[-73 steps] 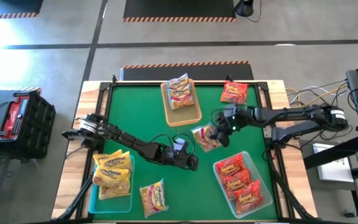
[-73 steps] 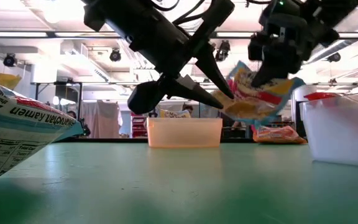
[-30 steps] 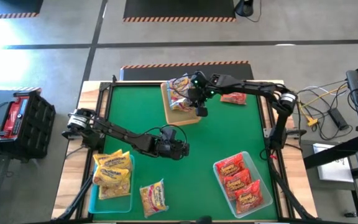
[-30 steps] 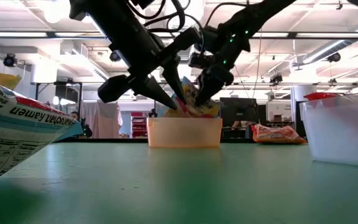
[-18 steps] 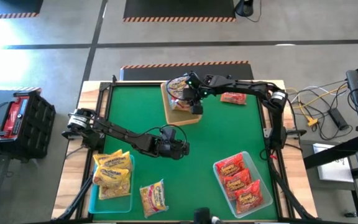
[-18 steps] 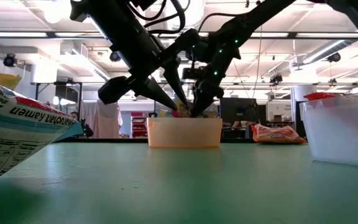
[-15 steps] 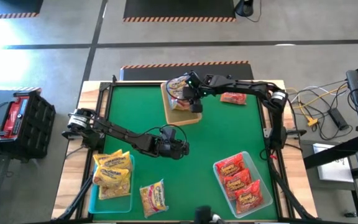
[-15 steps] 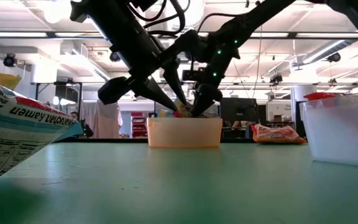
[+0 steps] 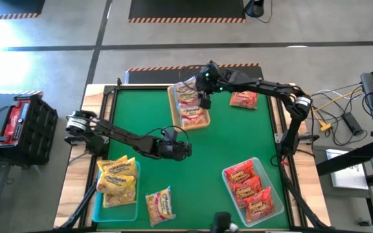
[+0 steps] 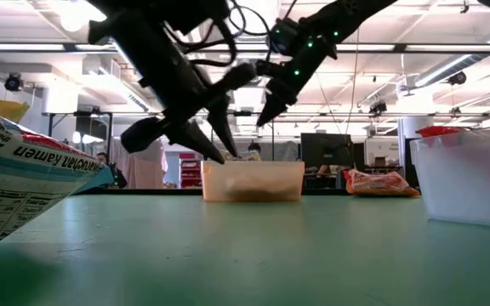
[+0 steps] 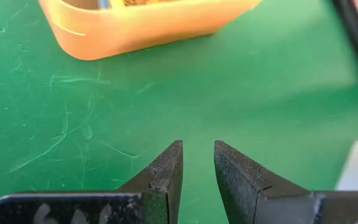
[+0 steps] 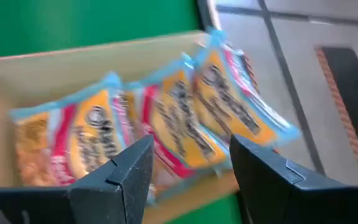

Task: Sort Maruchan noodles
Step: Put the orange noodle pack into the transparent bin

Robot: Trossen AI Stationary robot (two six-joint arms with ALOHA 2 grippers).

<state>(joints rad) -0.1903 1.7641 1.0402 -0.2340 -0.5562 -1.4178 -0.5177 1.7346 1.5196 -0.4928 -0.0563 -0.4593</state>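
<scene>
The tan tray [image 9: 171, 107] at the far middle holds silvery-white Maruchan packets with pink and orange print [image 9: 193, 115], lying flat in it; the right wrist view shows them [image 12: 185, 121] in the tray [image 12: 73, 71]. My right gripper [image 9: 204, 101] hangs open just above the tray [image 10: 252, 181], clear of the packets [image 12: 191, 152]. My left gripper [image 9: 185, 151] hovers open over bare green mat at mid-table [image 11: 197, 155]. One red packet [image 9: 243, 98] lies on the mat right of the tan tray, and one silvery-white Maruchan packet [image 9: 160, 206] lies at the near edge.
A clear whitish tray [image 9: 269, 184] at near right holds red packets [image 9: 251, 191]. A teal tray [image 9: 98, 206] at near left holds yellow packets [image 9: 117, 180]. Green mat lies bare between the trays. A packet [image 10: 24, 183] looms close at the low view's left.
My right gripper carried a silvery-white packet over the tan tray, lowered it in, let go and rose toward the far edge. The packet now lies flat in the tray. My left gripper drifted slightly toward the table's left.
</scene>
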